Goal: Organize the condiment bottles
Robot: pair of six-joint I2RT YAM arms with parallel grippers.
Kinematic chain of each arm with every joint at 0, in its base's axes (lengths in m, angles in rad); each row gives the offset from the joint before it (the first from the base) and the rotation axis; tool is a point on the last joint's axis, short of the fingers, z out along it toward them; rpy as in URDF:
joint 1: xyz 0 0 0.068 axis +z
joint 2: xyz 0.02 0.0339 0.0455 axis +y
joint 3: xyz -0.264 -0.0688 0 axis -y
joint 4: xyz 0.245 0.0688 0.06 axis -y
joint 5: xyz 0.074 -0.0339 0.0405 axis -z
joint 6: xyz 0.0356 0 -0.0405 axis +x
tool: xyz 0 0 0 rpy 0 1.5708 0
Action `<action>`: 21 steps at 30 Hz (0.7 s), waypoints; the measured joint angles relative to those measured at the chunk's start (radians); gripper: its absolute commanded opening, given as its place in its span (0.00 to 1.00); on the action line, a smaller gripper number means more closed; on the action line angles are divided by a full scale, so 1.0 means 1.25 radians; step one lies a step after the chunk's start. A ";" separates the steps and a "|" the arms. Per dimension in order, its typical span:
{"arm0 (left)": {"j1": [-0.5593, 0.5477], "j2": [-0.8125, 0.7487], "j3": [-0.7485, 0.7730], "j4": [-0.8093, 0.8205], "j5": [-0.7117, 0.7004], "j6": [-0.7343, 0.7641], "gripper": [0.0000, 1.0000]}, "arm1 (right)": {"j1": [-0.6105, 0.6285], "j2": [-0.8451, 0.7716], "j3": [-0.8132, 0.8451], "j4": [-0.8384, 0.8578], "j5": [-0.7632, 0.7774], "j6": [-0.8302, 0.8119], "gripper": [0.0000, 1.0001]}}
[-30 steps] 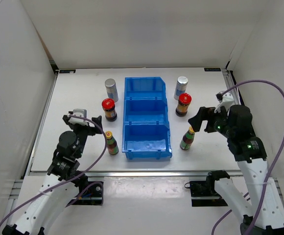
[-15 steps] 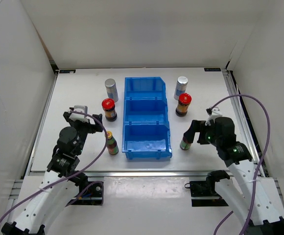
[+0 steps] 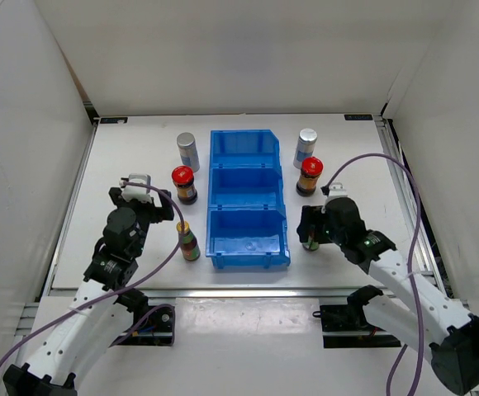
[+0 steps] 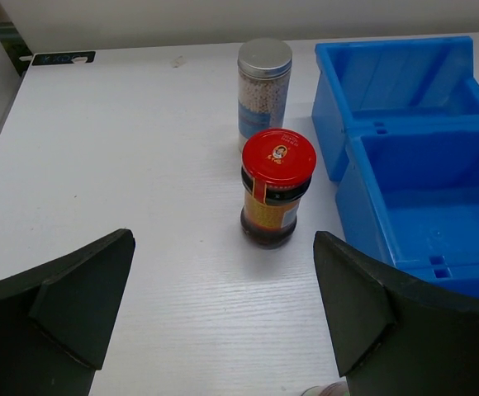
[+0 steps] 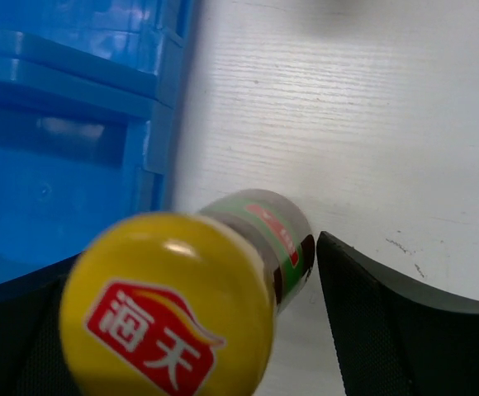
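Note:
My right gripper (image 3: 308, 228) is open, its jaws either side of the right yellow-capped bottle (image 5: 223, 272), which stands upright beside the blue bin (image 3: 248, 142); a sliver of table shows between bottle and right finger (image 5: 388, 313). My left gripper (image 4: 223, 243) is open over bare table, left of the other yellow-capped bottle (image 3: 188, 241). Ahead of it stand a red-lidded jar (image 4: 277, 186) and a silver-capped bottle (image 4: 264, 87). On the right side stand a second red-lidded jar (image 3: 310, 175) and a second silver-capped bottle (image 3: 306, 146).
The blue bin (image 4: 405, 140) has three compartments in a row down the table's middle, with the bottles in columns on both its sides. White walls close off the left, right and back. A metal rail runs along the near table edge (image 3: 248, 291).
My right arm has swung down and left, lowering its gripper around the right yellow-capped bottle, and its jaws have narrowed a little. My left arm has shifted slightly towards the back.

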 measured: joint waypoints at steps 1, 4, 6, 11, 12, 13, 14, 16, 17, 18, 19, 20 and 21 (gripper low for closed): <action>0.000 0.002 0.000 0.000 -0.003 0.000 1.00 | 0.009 0.013 0.000 0.004 0.017 0.001 0.86; 0.000 0.003 0.000 0.000 -0.013 0.000 1.00 | 0.036 0.050 0.001 0.010 0.078 0.009 0.77; 0.000 0.003 0.000 0.000 -0.017 0.000 1.00 | 0.053 0.066 0.002 0.008 0.117 0.016 0.72; 0.000 0.008 0.000 0.000 -0.019 0.000 1.00 | 0.098 0.066 0.007 0.001 0.200 0.033 0.44; 0.000 0.009 0.000 0.000 -0.019 0.000 1.00 | 0.101 0.063 0.006 -0.004 0.210 0.039 0.39; 0.000 0.009 0.000 0.000 -0.019 0.000 1.00 | 0.103 0.060 0.006 -0.009 0.219 0.037 0.34; 0.000 0.009 0.000 0.000 -0.019 0.000 1.00 | 0.104 0.056 0.006 -0.016 0.229 0.037 0.22; 0.000 0.009 -0.001 0.000 -0.019 0.000 1.00 | 0.107 0.047 0.005 -0.030 0.247 0.037 0.12; 0.000 0.009 -0.002 0.000 -0.019 0.000 1.00 | 0.108 0.041 0.003 -0.036 0.255 0.037 0.07; 0.000 0.009 -0.003 0.000 -0.019 0.000 1.00 | 0.111 0.034 0.002 -0.041 0.262 0.037 0.05; 0.000 0.009 -0.004 0.000 -0.020 0.000 1.00 | 0.117 0.025 0.002 -0.047 0.270 0.035 0.05; 0.000 0.009 -0.005 0.000 -0.021 0.000 1.00 | 0.125 0.015 0.002 -0.050 0.276 0.034 0.03; 0.000 0.009 -0.007 0.001 -0.023 0.000 1.00 | 0.138 0.002 0.001 -0.051 0.284 0.028 0.03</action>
